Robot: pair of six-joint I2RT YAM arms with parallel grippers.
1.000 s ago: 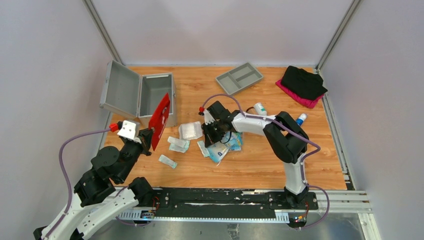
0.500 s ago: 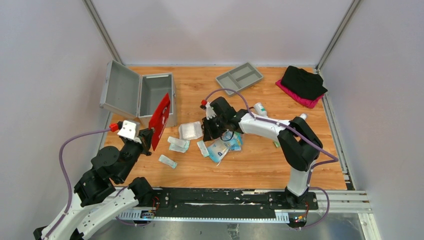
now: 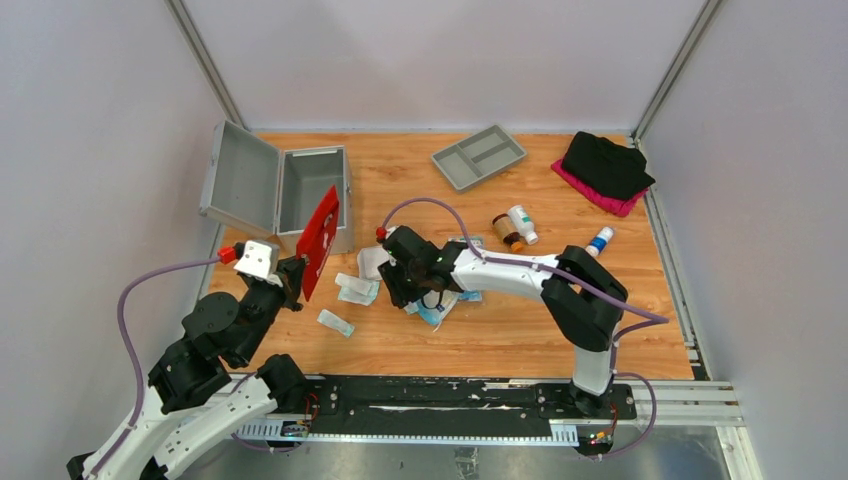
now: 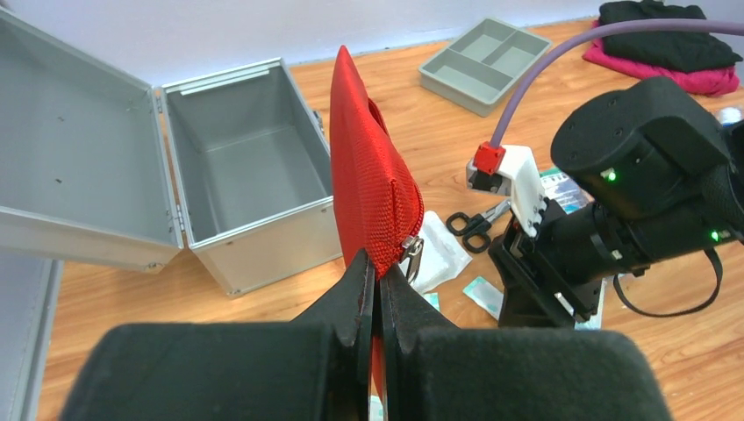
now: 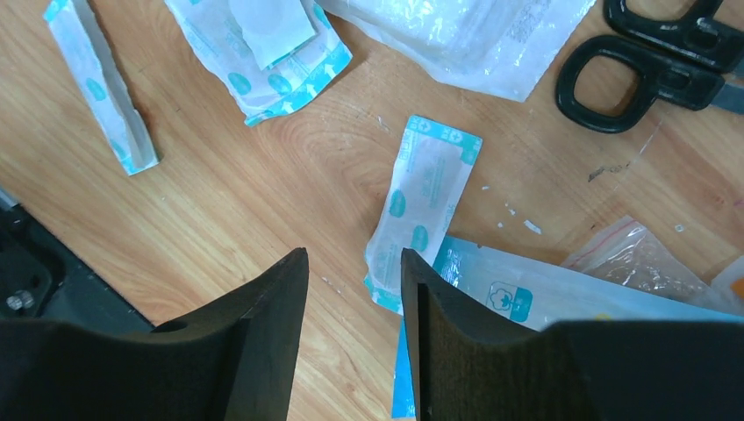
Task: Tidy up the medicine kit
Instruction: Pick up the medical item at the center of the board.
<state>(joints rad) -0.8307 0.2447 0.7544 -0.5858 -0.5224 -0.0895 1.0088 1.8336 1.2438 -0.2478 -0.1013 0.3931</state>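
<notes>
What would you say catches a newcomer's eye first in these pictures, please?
The bright red pouch stands out, pinched upright by the left gripper close to the open, empty medicine kit at the far left. In the middle, the right gripper hovers with jaws parted over scattered white-and-teal packets.

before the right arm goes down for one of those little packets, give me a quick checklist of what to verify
1. The medicine kit open: ok, lid swung back, nothing seen inside.
2. The left gripper holding the red pouch: ok, jaws shut on its near side edge, pouch upright.
3. The right gripper empty: ok, jaws apart, nothing between them.
4. The small packet lined up with the gap: not ok, it lies ahead of one finger; the gap is over bare table.
5. The scissors clear of that packet: ok, apart from it.
</notes>
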